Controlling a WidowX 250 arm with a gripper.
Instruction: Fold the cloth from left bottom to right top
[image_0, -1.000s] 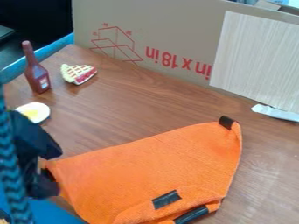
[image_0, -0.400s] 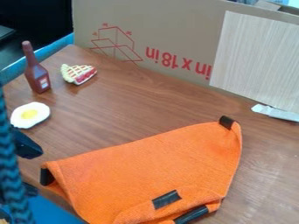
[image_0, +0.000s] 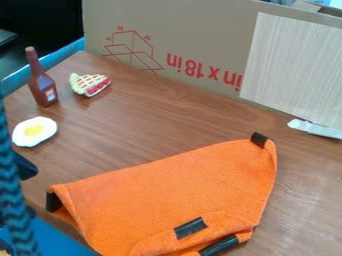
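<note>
Camera view: tabletop (image_0: 153, 125) separates the edge of the cloth (image_0: 167, 195) from 1 egg (image_0: 35, 131).

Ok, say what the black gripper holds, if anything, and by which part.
Nothing is held: the jaws of the gripper stand apart, clear of the orange fabric cloth.

Lighting: bright, diffuse; source direction indeterminate. Wooden table (image_0: 306, 192): soft, pale glare, four o'clock. Pale panel (image_0: 290, 70), two o'clock: evenly lit. Toy pie (image_0: 89, 84), ten o'clock: faint shadow. Background (image_0: 40, 20), eleven o'clock: near-black.
</note>
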